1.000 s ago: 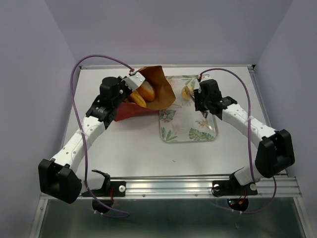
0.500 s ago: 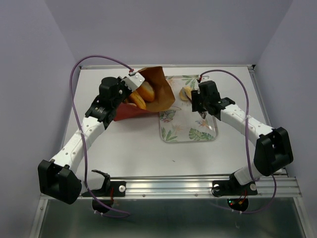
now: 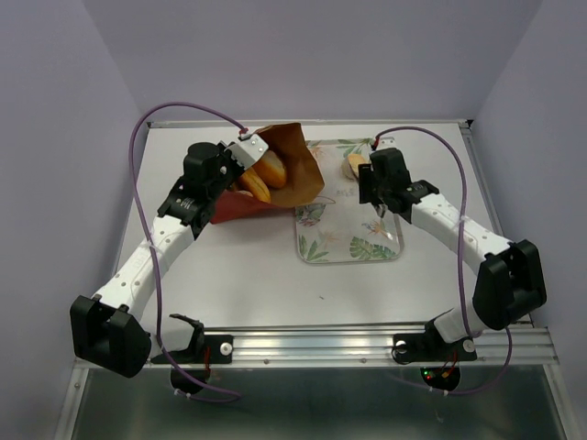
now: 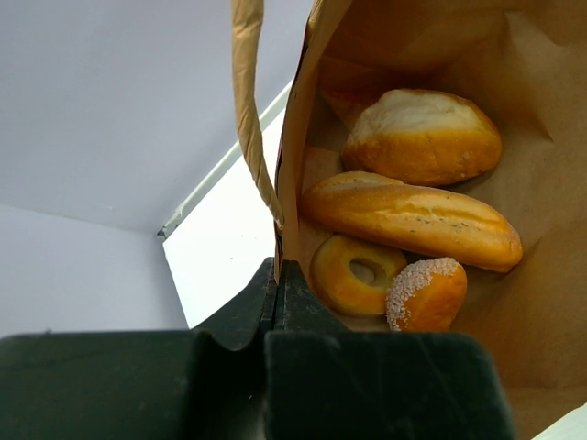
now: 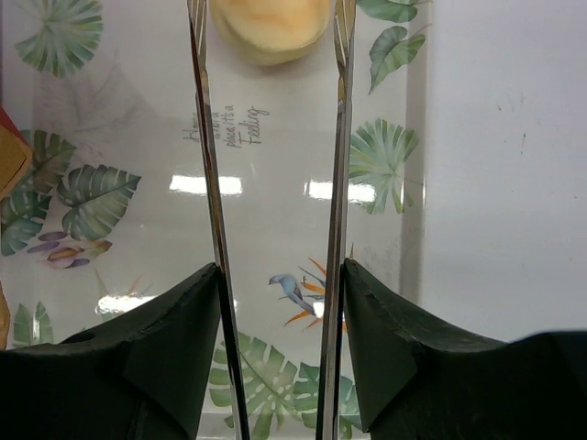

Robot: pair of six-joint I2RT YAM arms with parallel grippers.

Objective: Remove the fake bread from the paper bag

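The dark red paper bag (image 3: 235, 209) lies on its side with its brown inside (image 4: 532, 302) open toward the tray. My left gripper (image 3: 246, 151) is shut on the bag's rim (image 4: 277, 266) and holds the mouth up. Inside lie a round bun (image 4: 424, 136), a long loaf (image 4: 408, 220), a ring bagel (image 4: 358, 272) and a sugared piece (image 4: 426, 293). A pale bread piece (image 3: 354, 165) lies on the far end of the tray (image 5: 271, 27). My right gripper (image 3: 378, 183) is open above the tray, its thin metal blades (image 5: 272, 137) either side of that piece, not pinching it.
The leaf-patterned rectangular tray (image 3: 348, 243) lies right of the bag, and its glossy surface (image 5: 275, 211) fills the right wrist view. Purple cables arch over both arms. Walls close in on the table at the back and sides.
My right gripper has shifted a little to the right over the tray. The pale piece now lies slightly further right at the tray's far end. The left gripper and bag have not moved.
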